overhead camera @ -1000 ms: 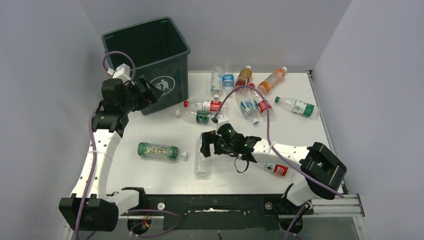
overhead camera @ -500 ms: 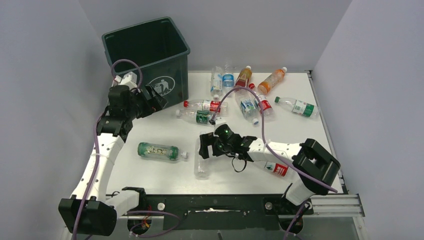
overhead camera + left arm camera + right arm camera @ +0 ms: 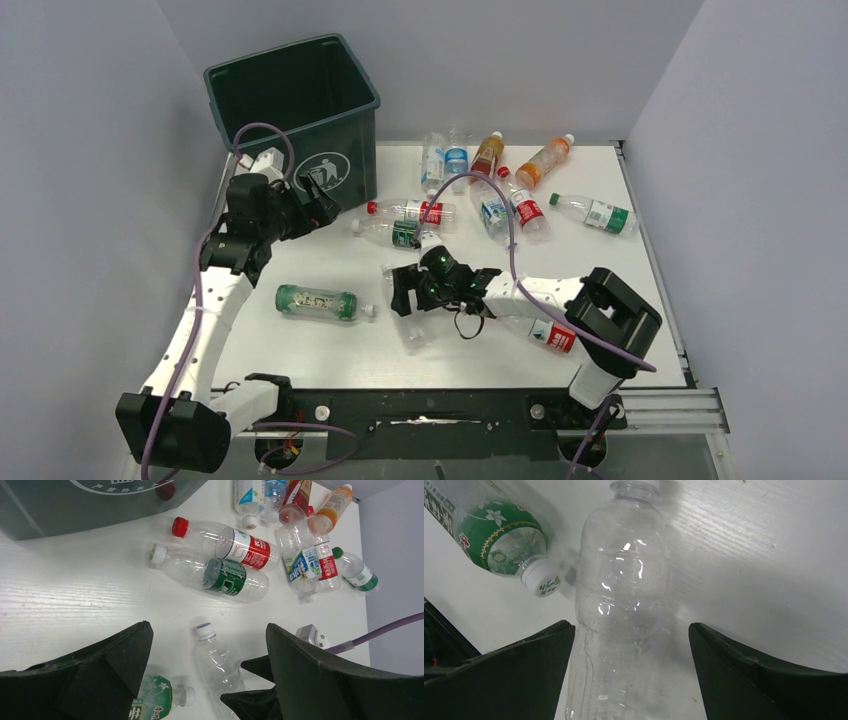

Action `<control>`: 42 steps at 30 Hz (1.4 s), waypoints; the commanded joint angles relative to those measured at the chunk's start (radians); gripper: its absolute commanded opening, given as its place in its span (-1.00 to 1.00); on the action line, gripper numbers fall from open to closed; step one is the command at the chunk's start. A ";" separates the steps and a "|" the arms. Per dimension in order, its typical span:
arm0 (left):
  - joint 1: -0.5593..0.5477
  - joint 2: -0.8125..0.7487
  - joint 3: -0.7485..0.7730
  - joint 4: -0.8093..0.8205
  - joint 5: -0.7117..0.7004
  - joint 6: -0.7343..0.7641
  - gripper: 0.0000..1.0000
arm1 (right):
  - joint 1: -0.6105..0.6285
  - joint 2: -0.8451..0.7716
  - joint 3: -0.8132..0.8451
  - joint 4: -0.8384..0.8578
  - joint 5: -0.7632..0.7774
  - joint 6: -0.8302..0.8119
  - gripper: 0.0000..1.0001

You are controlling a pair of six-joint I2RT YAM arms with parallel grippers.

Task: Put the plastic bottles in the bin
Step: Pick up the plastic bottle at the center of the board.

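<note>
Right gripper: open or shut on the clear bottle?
Open: the right gripper straddles the lying clear bottle, fingers spread wide.

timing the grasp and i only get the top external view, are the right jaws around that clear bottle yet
Observer: Right wrist view shows the right jaws open, straddling the clear bottle, not closed on it.
Operator: anything crowding it
Observer: The white cap of the green-labelled bottle lies close beside it, with a small gap.
Operator: left jaws busy
Observer: No; left wrist view shows the left jaws open with nothing between them.
</note>
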 commanded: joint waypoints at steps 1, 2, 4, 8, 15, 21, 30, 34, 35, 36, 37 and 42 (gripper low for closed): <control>-0.015 -0.004 0.005 0.067 -0.008 -0.010 0.69 | 0.004 0.011 0.032 0.030 -0.004 0.003 0.70; -0.019 -0.004 0.003 0.070 -0.008 -0.012 0.69 | 0.005 0.013 0.029 0.028 -0.003 0.004 0.66; -0.025 0.000 -0.001 0.076 -0.007 -0.016 0.69 | 0.004 0.016 0.025 0.027 -0.002 0.003 0.57; -0.038 0.011 -0.003 0.083 -0.009 -0.020 0.69 | 0.001 0.012 0.019 0.018 0.000 -0.001 0.35; -0.064 0.038 0.013 0.088 -0.015 -0.019 0.69 | -0.018 -0.029 -0.010 0.007 0.008 -0.009 0.03; -0.093 0.061 0.021 0.097 -0.024 -0.023 0.69 | -0.036 -0.076 -0.022 -0.011 0.018 -0.018 -0.09; -0.124 0.092 0.034 0.106 -0.032 -0.026 0.69 | -0.041 -0.164 -0.028 -0.042 0.058 -0.034 -0.11; -0.132 0.099 0.034 0.110 -0.032 -0.029 0.69 | -0.046 -0.192 -0.034 -0.051 0.070 -0.040 -0.12; -0.136 0.099 0.032 0.112 -0.034 -0.030 0.69 | -0.048 -0.198 -0.037 -0.052 0.073 -0.041 -0.13; -0.138 0.101 0.031 0.112 -0.035 -0.030 0.69 | -0.048 -0.204 -0.039 -0.052 0.076 -0.041 -0.14; -0.141 0.101 0.030 0.114 -0.035 -0.031 0.69 | -0.049 -0.210 -0.042 -0.051 0.077 -0.042 -0.17; -0.150 0.102 0.020 0.118 -0.037 -0.037 0.69 | -0.054 -0.240 -0.061 -0.051 0.093 -0.041 -0.18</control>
